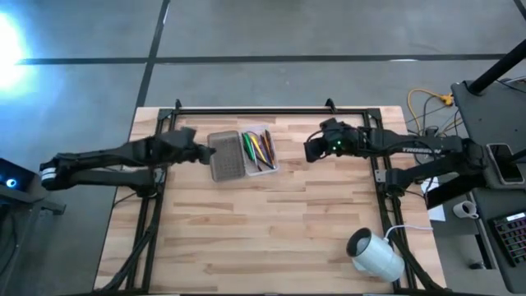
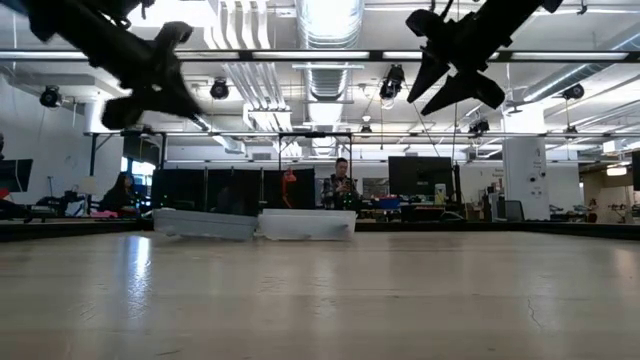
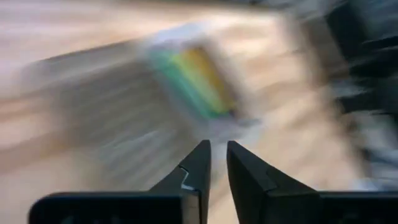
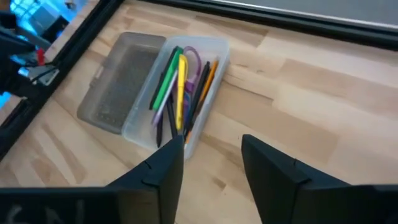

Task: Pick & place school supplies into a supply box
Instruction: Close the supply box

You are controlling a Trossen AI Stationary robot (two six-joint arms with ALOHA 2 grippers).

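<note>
Status: the pens and pencils [image 4: 180, 87] in yellow, green, orange and dark, plus the small purple-handled scissors [image 4: 194, 62], all lie inside the clear translucent plastic tray [image 1: 260, 150], just ahead of and below the right pincer [image 4: 211, 162]. That pincer is raised above the wooden desk [image 1: 271, 222], jaws apart, nothing between them. The grey textured rectangular lid [image 1: 224, 155] lies flat on the desk touching the tray's side, on the tray's far side from the right pincer and right under the tip of the left pincer [image 1: 205, 152]. The left pincer's fingers are nearly together with a thin gap and grip nothing; it hangs clear of the desk in the low view. I see no loose supplies anywhere else on the desk, so the pick & place looks done. Lid is off; only closing the box could be left, if that's wanted. A white roll [image 1: 376, 254] sits well apart from both pincers, not involved.
</note>
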